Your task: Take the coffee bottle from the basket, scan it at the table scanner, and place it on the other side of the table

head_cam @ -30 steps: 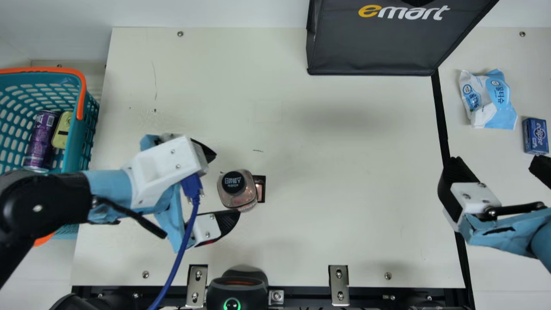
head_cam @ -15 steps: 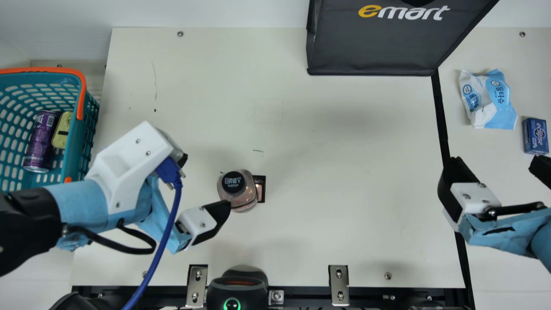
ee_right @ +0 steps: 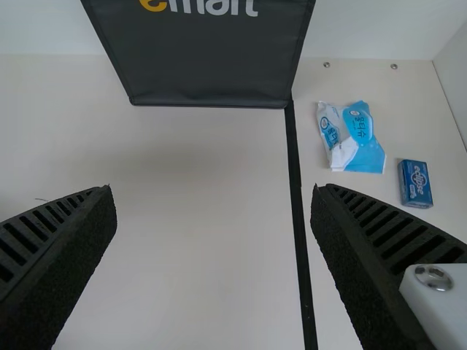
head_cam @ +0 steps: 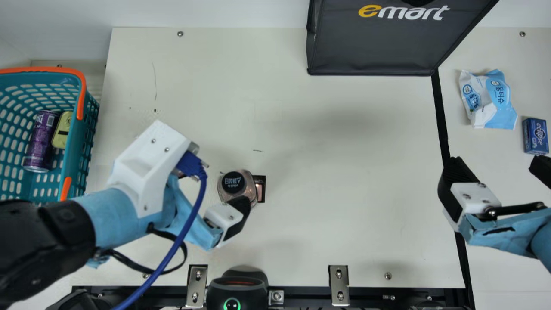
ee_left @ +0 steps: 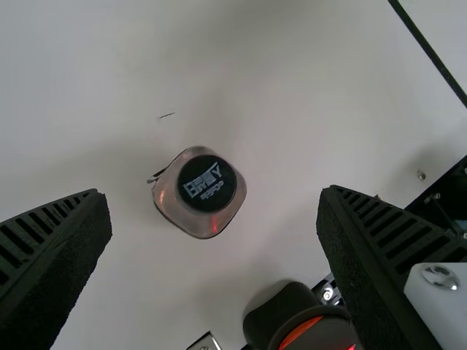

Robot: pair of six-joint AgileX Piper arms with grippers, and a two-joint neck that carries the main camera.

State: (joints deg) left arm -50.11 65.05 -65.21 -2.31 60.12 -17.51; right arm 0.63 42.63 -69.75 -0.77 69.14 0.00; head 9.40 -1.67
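Observation:
On the table, left of its middle in the main view, the coffee bottle (head_cam: 247,181) stands upright with its dark cap up. My left gripper (head_cam: 216,180) is above it at the left, one fingertip overlapping the bottle's near edge and the other hidden behind the white housing. In the left wrist view the bottle (ee_left: 168,197) appears between the widely parted fingers of my left gripper (ee_left: 215,194), touched by neither. At the right, my right gripper (head_cam: 497,163) is open and empty. Its own view shows the right gripper (ee_right: 213,192) over bare table. The table scanner (head_cam: 236,289) sits at the near edge.
The teal basket (head_cam: 76,150) at far left holds a purple can (head_cam: 41,137) and a yellow item (head_cam: 63,129). A black bag (head_cam: 370,43) stands at the back. A wipes pack (head_cam: 488,99) and blue box (head_cam: 536,135) lie far right, beyond a black strip.
My left gripper first drew back leftward and turned, then came rightward until its fingertip overlapped the bottle's edge. The bottle and my right arm have stayed put.

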